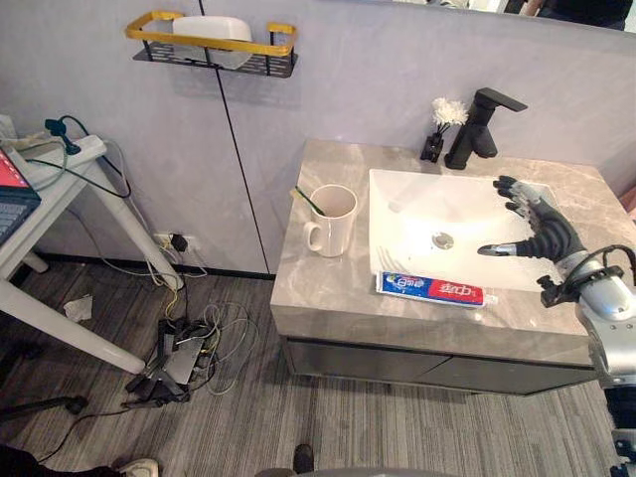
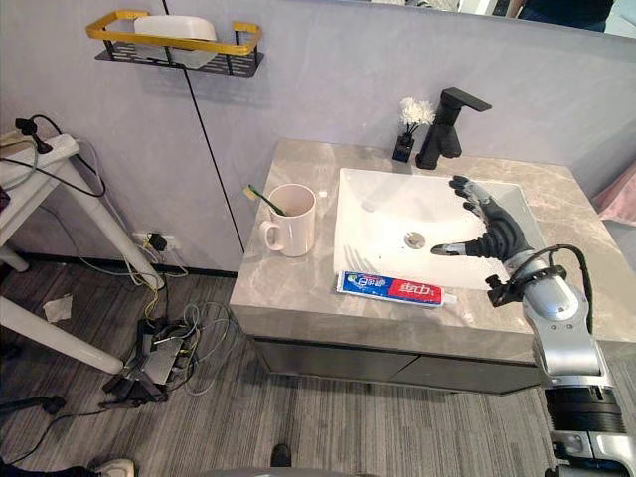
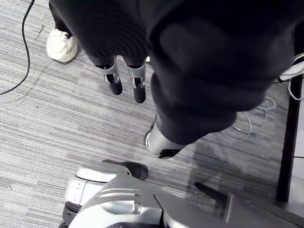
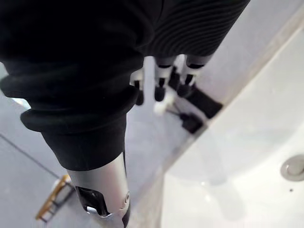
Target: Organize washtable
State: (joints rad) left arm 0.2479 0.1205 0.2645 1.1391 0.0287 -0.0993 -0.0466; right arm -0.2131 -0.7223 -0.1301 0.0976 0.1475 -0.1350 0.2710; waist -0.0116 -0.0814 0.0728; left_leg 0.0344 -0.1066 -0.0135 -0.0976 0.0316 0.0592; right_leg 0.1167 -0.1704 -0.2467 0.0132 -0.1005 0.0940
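A: Right hand (image 1: pixel 542 231)?
B: Fingers spread, empty, above the sink (image 1: pixel 397 194).
A: Toothpaste tube (image 1: pixel 432 289)?
B: Flat on the bench (image 1: pixel 318 288), just before the sink; mug (image 1: pixel 331 224) with toothbrush (image 1: pixel 306 200) stands left. Left hand (image 3: pixel 138 83) hangs relaxed over the floor (image 3: pixel 47 133).

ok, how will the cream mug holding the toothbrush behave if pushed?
The tall cream ceramic-looking mug would probably slide on the smooth grey stone counter if pushed low. Pushed near the rim, it may tip. The slim toothbrush leans loose inside, so it could shift or fall out.
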